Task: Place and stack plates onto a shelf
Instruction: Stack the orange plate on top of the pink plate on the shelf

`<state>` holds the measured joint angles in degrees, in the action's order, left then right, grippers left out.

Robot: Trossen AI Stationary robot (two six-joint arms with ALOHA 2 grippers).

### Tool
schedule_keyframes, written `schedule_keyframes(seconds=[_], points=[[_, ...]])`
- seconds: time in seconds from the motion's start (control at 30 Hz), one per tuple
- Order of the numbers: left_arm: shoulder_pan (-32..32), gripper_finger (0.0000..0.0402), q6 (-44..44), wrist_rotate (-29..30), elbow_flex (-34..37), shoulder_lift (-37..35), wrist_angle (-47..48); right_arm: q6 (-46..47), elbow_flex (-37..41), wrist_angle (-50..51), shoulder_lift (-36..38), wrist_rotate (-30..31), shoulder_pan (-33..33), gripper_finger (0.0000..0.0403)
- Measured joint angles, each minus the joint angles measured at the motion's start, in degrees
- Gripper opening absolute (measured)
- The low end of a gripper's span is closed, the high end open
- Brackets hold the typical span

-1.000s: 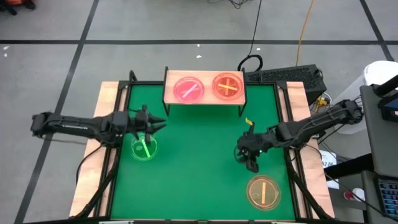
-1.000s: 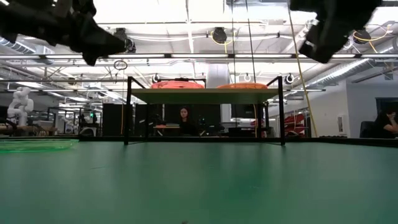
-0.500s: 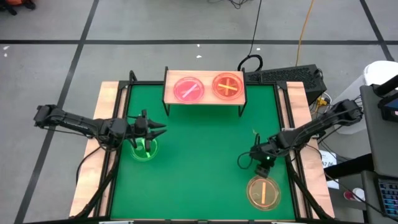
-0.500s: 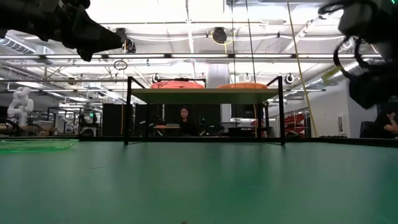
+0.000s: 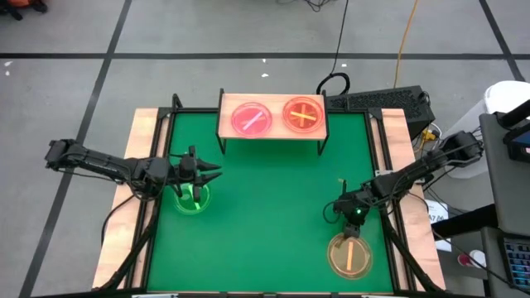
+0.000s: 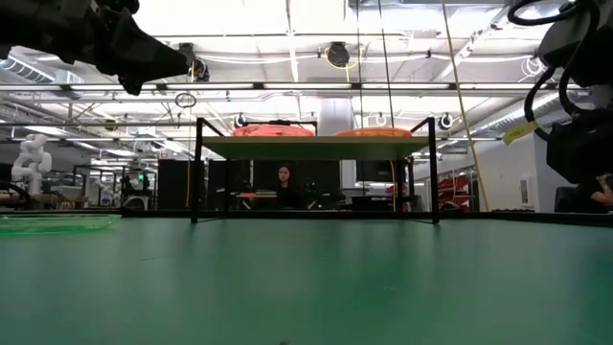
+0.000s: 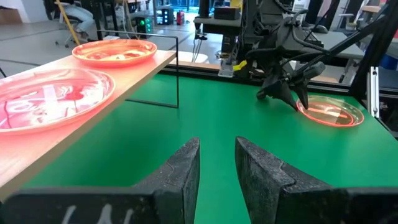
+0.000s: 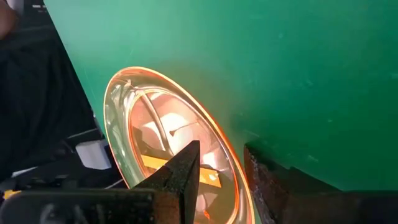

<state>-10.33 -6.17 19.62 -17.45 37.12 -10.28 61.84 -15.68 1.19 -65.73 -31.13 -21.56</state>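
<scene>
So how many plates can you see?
4. A pink plate and an orange plate sit on the shelf. A green plate lies under the left gripper, an amber plate near the right gripper. Stacked ones may be hidden.

The shelf (image 6: pixel 316 147) stands on the green mat (image 6: pixel 306 278), carrying plates (image 6: pixel 275 129).

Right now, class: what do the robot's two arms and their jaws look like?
Both arms are slim, jointed and matte black. The left gripper and the right gripper end in dark, wedge-shaped jaws. A small yellow tag hangs on the right arm, with black cable looped beside it.
</scene>
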Motion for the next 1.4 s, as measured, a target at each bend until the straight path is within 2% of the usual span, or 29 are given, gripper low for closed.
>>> schedule_keyframes(seconds=[0.13,0.33,0.5,0.67,0.83,0.97,1.2,1.4], points=[[0.00,0.0106,-0.29,0.00,0.00,0.00,0.00,-1.51,0.07,-0.30,0.00,2.86,0.10,0.0091],[0.00,0.0106,-0.55,0.00,0.00,0.00,0.01,-2.58,0.11,-0.28,-0.02,5.51,0.17,0.0009],[0.00,0.0106,-0.40,0.00,0.00,0.00,0.02,-3.14,0.20,-4.27,-0.09,6.44,0.61,0.0001],[0.00,0.0106,-0.37,0.90,0.00,0.00,0.02,-7.54,0.16,-18.26,-0.11,8.90,3.95,0.0000],[0.00,0.0106,-0.36,1.42,0.00,0.00,-0.48,-17.42,-1.81,-28.41,-0.11,12.98,11.21,0.0000],[0.00,0.0106,-0.20,1.42,-0.02,0.00,-1.67,-25.29,-6.98,-28.55,-0.09,17.43,18.99,0.0000],[0.00,0.0106,0.45,1.42,-0.04,0.00,-4.55,-35.06,-21.03,-28.85,-0.09,27.87,31.83,0.0000],[0.02,0.0106,0.46,1.40,-0.04,0.02,-4.63,-41.38,-30.64,-27.97,-4.63,29.93,41.07,0.0000]])
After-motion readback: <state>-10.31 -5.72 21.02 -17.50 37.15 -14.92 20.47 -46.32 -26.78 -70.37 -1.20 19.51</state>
